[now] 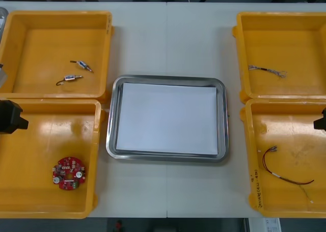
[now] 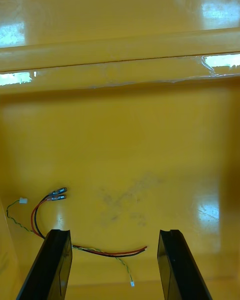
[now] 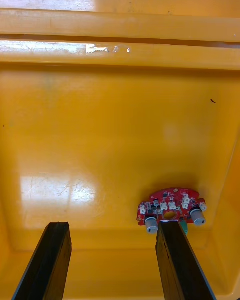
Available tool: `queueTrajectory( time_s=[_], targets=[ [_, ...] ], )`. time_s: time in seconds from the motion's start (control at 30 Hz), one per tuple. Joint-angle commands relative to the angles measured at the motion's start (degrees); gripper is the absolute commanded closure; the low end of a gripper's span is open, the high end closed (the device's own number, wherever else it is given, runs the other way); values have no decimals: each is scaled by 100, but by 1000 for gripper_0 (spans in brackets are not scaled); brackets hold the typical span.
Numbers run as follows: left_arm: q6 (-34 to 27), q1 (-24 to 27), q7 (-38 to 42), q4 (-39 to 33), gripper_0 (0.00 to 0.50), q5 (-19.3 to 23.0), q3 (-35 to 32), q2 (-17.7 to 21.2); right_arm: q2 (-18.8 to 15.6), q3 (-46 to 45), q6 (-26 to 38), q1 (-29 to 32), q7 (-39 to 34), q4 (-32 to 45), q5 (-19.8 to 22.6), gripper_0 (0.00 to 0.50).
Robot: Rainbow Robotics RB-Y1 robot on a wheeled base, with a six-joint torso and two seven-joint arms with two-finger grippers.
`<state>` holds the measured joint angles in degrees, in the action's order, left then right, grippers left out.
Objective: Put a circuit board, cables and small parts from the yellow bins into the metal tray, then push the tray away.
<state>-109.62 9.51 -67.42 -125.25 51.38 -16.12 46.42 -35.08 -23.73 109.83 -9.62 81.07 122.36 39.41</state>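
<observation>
A round red circuit board (image 1: 69,173) lies in the near left yellow bin (image 1: 30,206). My left gripper (image 3: 112,262) hangs open above that bin, and the circuit board (image 3: 171,211) sits just beyond its one finger (image 3: 182,262). A red and yellow cable (image 1: 282,171) lies in the near right yellow bin (image 1: 260,191). My right gripper (image 2: 115,265) is open over it, with the cable (image 2: 85,230) running between its fingers. The metal tray (image 1: 114,145), white inside, stands in the middle and holds nothing. The left arm (image 1: 11,117) and right arm (image 1: 321,121) show at the table's sides.
The far left bin (image 1: 56,20) holds two small metal parts (image 1: 76,71). In the far right bin (image 1: 285,23) lies a thin cable (image 1: 267,70). Bare table surrounds the tray, beyond it and in front of it.
</observation>
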Motion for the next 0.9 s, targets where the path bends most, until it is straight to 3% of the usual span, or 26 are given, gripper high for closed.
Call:
queueTrajectory(
  time_s=[0.03, 0.9],
  targets=[
    [-38, -108, -228, -149, 0, -14, -172, 236, -192, 17, 17, 83, -285, 51, 40, 0],
    [-38, -108, -228, -149, 0, -14, -172, 236, -192, 17, 17, 83, -285, 51, 40, 0]
  ],
)
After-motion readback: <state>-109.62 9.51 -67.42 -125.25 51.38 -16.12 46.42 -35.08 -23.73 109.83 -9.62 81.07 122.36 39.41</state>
